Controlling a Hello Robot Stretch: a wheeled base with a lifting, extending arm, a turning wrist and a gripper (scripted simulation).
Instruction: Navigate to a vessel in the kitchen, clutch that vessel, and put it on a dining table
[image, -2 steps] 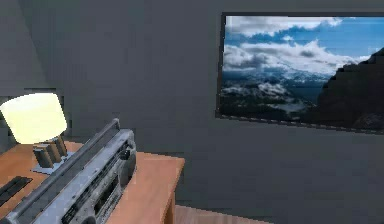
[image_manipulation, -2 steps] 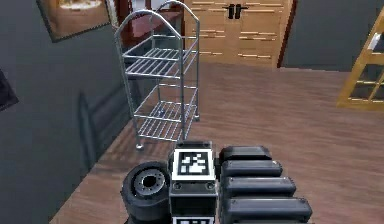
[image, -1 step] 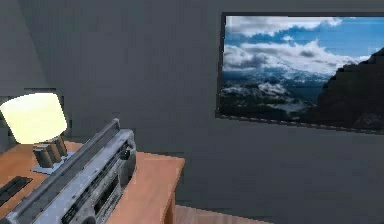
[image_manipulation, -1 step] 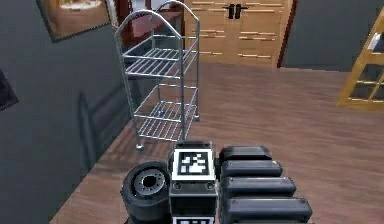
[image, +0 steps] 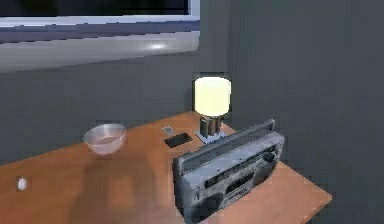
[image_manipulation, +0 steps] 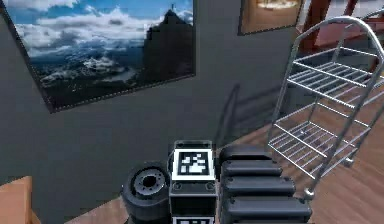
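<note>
Though apart from jaws, bowl (image: 104, 137) on table (image: 80, 188)

The near right of the brown wooden table (image: 100, 185) is taken up by a wide grey plastic radio (image: 228, 172), with a cream-shaded lamp (image: 212, 100) and a flat dark slab (image: 178, 139) set just behind it. Bare tabletop is left between the radio and the shallow pale bowl (image: 104, 137) at the far left. In the arm side view, passage on the right is barred by a white wire shelving rack (image_manipulation: 320, 135).
</note>
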